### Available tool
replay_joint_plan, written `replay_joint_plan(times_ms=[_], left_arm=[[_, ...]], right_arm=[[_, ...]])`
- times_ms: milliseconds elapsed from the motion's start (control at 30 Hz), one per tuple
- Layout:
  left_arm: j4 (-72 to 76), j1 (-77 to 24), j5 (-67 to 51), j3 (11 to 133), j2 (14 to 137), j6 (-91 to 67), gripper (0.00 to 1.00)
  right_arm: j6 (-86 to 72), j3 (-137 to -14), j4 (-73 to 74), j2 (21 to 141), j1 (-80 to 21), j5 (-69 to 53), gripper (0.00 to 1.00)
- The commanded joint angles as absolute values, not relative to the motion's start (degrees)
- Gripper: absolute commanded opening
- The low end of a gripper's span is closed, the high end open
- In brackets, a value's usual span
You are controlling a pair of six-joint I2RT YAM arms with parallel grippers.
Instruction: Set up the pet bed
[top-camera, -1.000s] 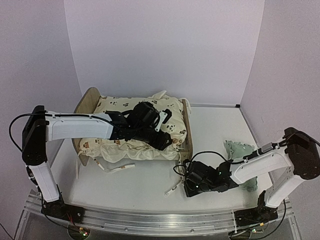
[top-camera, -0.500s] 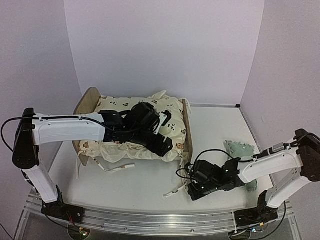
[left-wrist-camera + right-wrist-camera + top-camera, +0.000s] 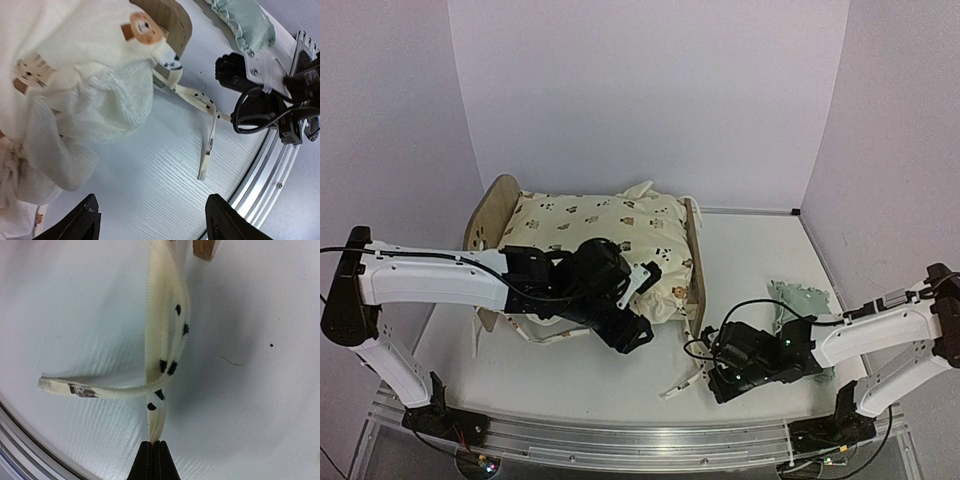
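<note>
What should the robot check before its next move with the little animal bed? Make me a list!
1. The right gripper is shut on the cream spotted fabric tie: ok.
2. The left gripper is open and empty: ok.
3. That tie is fastened to the light-wood pet bed: not ok, one end is in the right gripper, the other lies loose on the white table.
4. The cream bear-print cushion sits tucked inside the bed's rails: not ok, its near corner bulges out.
5. The small mint green pillow is out of the way: ok, apart from the bed.
6. The bed's base is tidy: cannot tell, hidden under the cushion.
</note>
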State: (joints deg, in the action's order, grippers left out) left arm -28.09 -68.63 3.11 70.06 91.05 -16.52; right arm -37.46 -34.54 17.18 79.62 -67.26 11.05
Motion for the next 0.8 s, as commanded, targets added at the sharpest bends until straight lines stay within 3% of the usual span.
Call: replay_joint_plan(times_ms=[0, 767], left_arm=[[-22.7, -70.1, -1.5, 68.0, 93.9, -16.1, 0.72], [-16.0, -76.2, -8.0, 71.9, 109.0, -12.8, 0.71]], right_arm=[[-37.1, -33.8, 18.5, 77.9, -67.4, 12.3, 0.0], [-36.9, -30.6, 18.8, 74.2, -67.4, 13.8, 0.0]])
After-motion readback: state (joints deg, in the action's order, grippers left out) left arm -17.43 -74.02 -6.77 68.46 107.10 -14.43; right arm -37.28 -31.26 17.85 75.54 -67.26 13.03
